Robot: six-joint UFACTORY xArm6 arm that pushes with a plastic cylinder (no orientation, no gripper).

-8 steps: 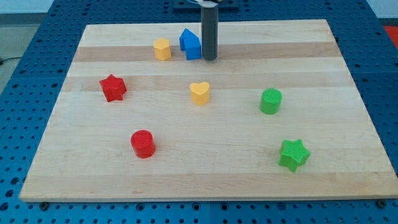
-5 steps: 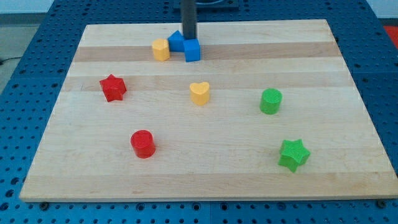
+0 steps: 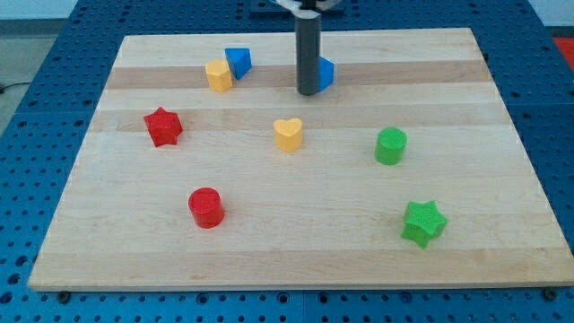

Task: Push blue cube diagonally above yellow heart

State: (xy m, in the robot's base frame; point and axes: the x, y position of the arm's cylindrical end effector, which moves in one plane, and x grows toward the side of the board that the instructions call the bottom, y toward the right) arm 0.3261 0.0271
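Observation:
The blue cube [image 3: 326, 72] sits near the view's top, mostly hidden behind my rod. My tip [image 3: 308, 91] rests on the board just left of and in front of the cube, touching or nearly touching it. The yellow heart [image 3: 288, 134] lies below and slightly left of the tip, in the board's middle. The cube is up and to the right of the heart.
A blue triangular block [image 3: 238, 61] and a yellow block [image 3: 218, 75] sit together at the top left. A red star [image 3: 162, 126] is at left, a red cylinder [image 3: 205, 207] at lower left, a green cylinder [image 3: 390, 145] at right, a green star [image 3: 423, 222] at lower right.
The blue cube has moved right, away from the other blue block. The blue triangular block and yellow block shifted left. My rod moved from the top left to the cube's left side.

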